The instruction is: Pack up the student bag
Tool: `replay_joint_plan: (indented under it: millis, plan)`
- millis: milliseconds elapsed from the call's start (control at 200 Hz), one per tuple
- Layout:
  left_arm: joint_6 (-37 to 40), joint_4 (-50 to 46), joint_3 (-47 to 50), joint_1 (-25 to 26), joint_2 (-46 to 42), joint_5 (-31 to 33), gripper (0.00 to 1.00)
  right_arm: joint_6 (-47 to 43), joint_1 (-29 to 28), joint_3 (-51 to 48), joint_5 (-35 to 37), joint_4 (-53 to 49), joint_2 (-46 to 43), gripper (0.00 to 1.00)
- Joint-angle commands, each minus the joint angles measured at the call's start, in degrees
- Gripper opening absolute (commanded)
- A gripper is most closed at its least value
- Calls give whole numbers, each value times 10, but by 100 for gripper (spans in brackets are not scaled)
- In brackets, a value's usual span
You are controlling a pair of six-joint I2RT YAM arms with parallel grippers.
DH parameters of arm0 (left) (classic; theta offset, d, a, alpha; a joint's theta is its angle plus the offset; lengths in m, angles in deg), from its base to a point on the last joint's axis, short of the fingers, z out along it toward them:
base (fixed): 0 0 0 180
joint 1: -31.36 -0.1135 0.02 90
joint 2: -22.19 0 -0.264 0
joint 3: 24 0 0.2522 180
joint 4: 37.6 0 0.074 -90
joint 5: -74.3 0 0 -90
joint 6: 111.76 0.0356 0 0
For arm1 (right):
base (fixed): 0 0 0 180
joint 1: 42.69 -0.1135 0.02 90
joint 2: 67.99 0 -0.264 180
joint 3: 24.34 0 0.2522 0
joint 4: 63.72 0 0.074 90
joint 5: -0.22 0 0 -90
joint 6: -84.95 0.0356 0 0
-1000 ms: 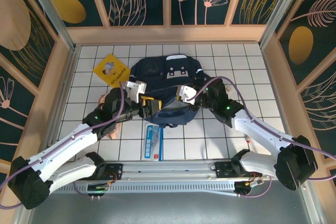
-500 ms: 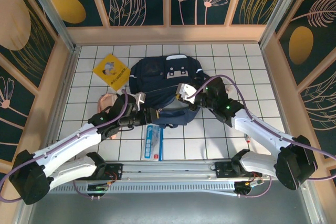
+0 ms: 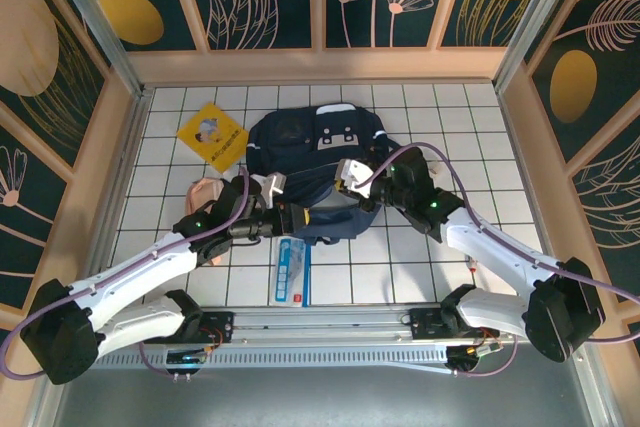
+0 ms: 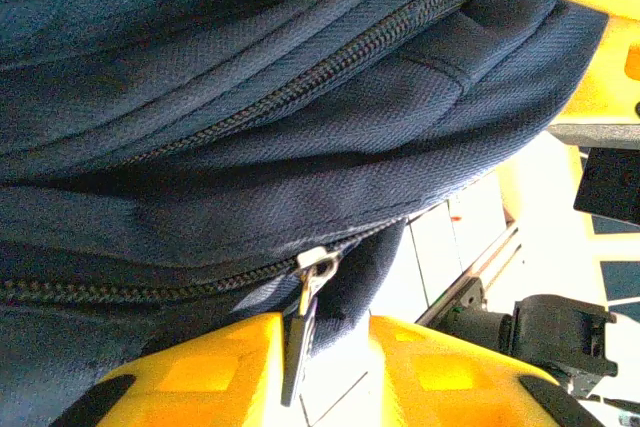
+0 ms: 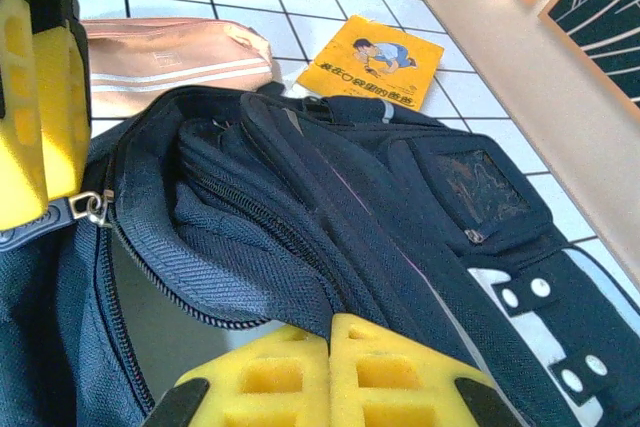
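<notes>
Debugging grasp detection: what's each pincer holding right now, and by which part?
Right pincer is shut on the student bag, pinching the fabric rim of its open compartment. Left pincer straddles the zipper pull, pads apart, not clamped yet.

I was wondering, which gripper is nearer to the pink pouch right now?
Left. The left gripper is at the bag's near-left edge, a short way right of the pink pouch. The right gripper pinches the bag's fabric farther right, beyond the left one.
</notes>
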Motion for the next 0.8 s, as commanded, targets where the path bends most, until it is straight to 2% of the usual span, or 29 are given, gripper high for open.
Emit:
replay_joint_plan:
  millis: [0, 145, 230, 365, 510, 601, 676, 741, 796]
  plan:
    - [15, 13, 7, 3, 15, -14, 33, 5, -8, 31, -15, 31, -4, 0]
    - [29, -19, -6, 4, 35, 10, 41, 1, -9, 33, -13, 28, -4, 0]
    - [34, -41, -16, 4, 46, 34, 42, 1, -10, 35, -14, 28, -3, 0]
    - [35, -39, -22, 4, 59, 34, 29, 1, -12, 33, -14, 27, -4, 0]
    - [44, -38, -23, 3, 62, 34, 27, 10, -12, 30, -1, 42, -9, 0]
    - [52, -31, -22, 3, 62, 43, 21, 20, -11, 32, 0, 46, -13, 0]
    - [69, -17, -22, 3, 61, 45, 12, 16, -12, 42, -5, 26, -13, 0]
    - [86, -7, -23, 3, 53, 49, 0, -16, -12, 50, -10, -9, -16, 0]
    - [116, -7, -27, 3, 40, 46, 0, -74, -12, 71, -16, -77, -17, 0]
